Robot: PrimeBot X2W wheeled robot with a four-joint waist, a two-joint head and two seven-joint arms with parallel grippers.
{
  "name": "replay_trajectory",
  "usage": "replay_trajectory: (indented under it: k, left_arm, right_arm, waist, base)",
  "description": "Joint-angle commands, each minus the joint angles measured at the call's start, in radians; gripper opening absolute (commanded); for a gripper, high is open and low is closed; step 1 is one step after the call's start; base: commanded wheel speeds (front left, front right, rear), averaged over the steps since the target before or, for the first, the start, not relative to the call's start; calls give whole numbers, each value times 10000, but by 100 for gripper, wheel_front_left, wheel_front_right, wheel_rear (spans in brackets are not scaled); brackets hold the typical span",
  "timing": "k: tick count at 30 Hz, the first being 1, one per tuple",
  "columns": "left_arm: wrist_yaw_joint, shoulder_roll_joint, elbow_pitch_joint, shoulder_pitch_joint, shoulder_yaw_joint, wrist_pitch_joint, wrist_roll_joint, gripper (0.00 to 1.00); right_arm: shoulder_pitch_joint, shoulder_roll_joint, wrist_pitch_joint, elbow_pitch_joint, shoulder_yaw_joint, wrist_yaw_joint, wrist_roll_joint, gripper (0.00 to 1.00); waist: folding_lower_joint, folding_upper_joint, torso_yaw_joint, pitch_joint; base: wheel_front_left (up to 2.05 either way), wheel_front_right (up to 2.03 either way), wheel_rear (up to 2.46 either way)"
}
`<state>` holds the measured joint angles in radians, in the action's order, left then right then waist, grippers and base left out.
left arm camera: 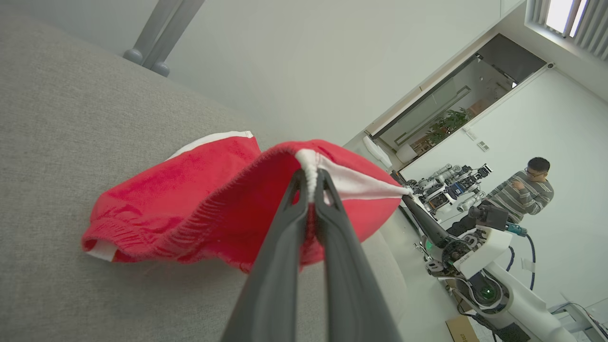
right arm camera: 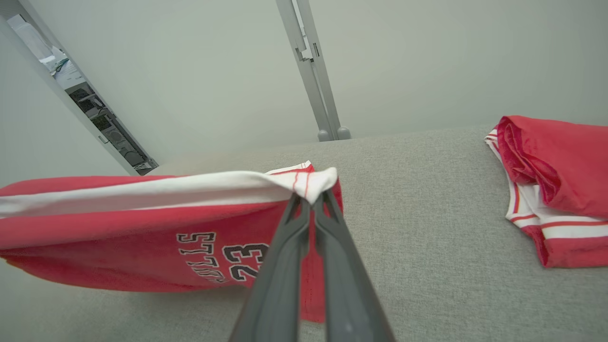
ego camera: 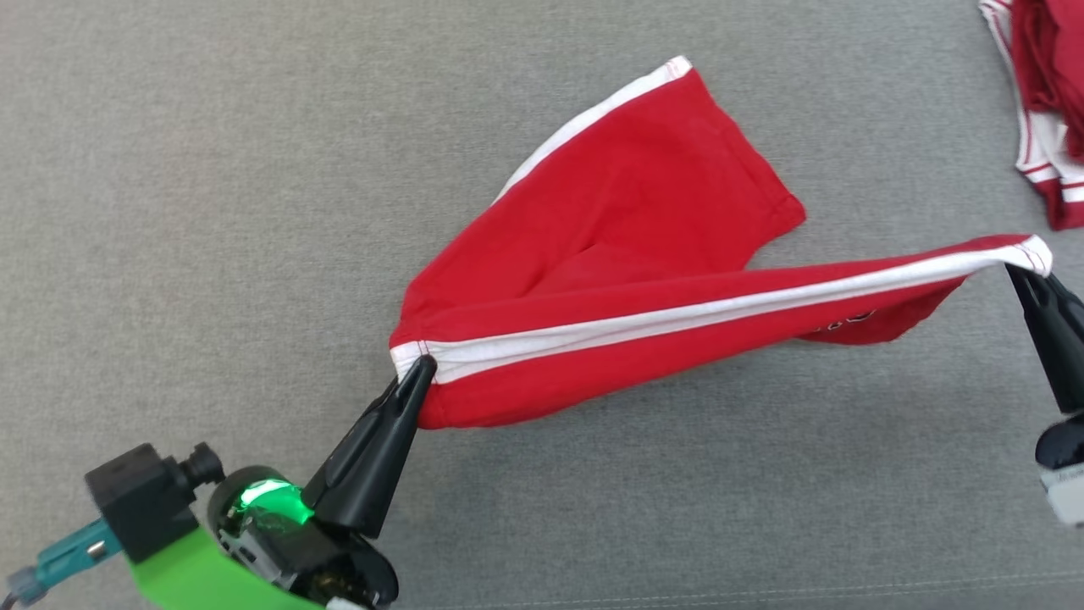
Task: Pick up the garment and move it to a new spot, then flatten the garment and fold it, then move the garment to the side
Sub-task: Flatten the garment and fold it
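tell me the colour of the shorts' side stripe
White stripe on red shorts; best in the head view.

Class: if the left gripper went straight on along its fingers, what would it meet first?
The red garment itself: the left gripper is shut on its white-striped corner, so more cloth lies directly ahead. Depth beyond that is unclear.

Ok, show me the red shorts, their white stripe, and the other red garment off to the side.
red shorts [ego camera: 644, 212], head view, on the red cloth of the far leg.
white stripe [ego camera: 677, 318], head view, midway along the stripe.
other red garment [right arm camera: 555, 161], right wrist view, on its red top layer.
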<state>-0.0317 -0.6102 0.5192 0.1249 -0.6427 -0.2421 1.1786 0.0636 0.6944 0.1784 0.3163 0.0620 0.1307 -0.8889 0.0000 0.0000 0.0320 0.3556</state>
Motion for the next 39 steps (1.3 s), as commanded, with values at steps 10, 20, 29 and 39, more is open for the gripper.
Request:
replay_trajectory:
  k: [10, 20, 29, 39]
  left_arm:
    - [52, 1763, -2863, 1270, 214, 608, 2273, 0]
    - [-214, 2744, -5040, 2461, 298, 680, 2516, 0]
    - [124, 3281, -6214, 3304, -23, 774, 2149, 43]
    - [-216, 2940, -6347, 3037, 78, -85, 448, 100]
  right_arm:
    - [-3186, 945, -2585, -1181, 951, -5, 153, 0]
    - [-7049, 1292, -4869, -2748, 3089, -5, 67, 0]
    - [-9004, 1092, -5369, -4390, 4550, -5, -275, 69]
    - [-8480, 943, -3231, -4959, 4825, 0, -600, 100]
  waist:
    - [0, 0, 1228, 896]
    - [0, 0, 1908, 1422]
    - [0, 0, 2288, 1658]
    - [0, 0, 1779, 976]
  base:
    - [0, 0, 0]
    - [0, 0, 0]
    - [0, 0, 0]
    - [0, 0, 0]
